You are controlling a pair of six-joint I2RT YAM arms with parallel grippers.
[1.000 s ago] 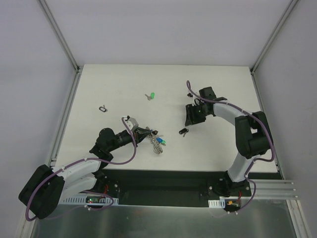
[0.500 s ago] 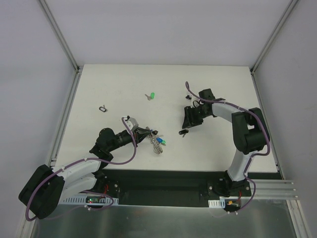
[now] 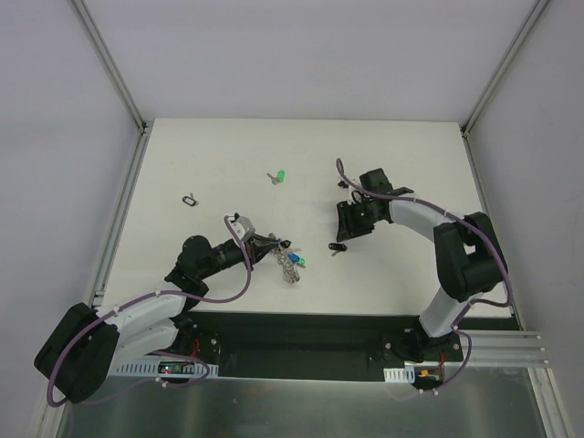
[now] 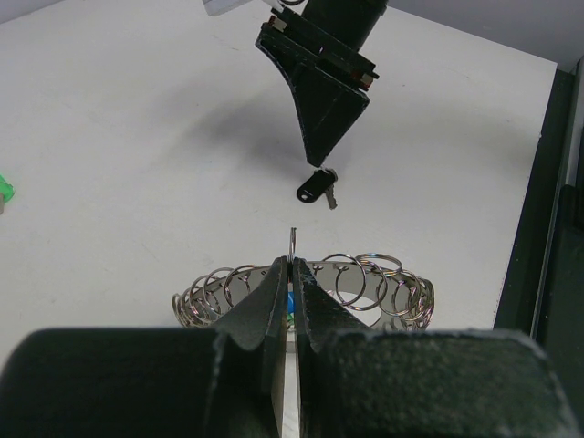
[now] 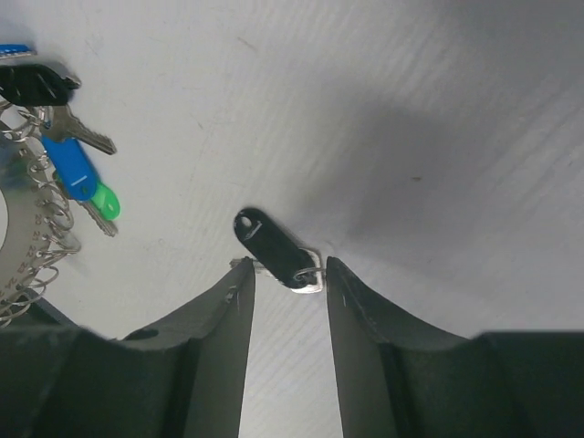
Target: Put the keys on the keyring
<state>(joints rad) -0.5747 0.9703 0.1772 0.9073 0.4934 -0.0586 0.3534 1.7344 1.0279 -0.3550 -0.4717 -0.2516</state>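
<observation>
Left gripper (image 4: 291,266): jaws pressed together on a thin wire loop of the keyring (image 4: 365,278), with the wire end poking up between the tips. The keyring is held up as a curved coil above the white table (image 3: 411,164), bending around the front of the fingertips, in the near half of the table and left of centre. On the ring hang a blue key (image 5: 68,169) and a green key (image 5: 105,203), side by side, with a dark key head (image 5: 32,84) just above them at the edge of the right wrist view; how each is threaded on cannot be told. Right gripper (image 5: 288,265): jaws spread, pointing down at the table, tips straddling the black key (image 5: 272,248). That key lies flat on the table, apart from the keyring and to its right in the top view. Its black head sticks out ahead of the tips and its metal end sits in the gap between them. Whether either finger touches it cannot be told. The loose green key (image 3: 282,174) lies farther back on the table, well apart from both grippers. A small black loop (image 3: 190,199) lies off to the left, near the table's left edge.
</observation>
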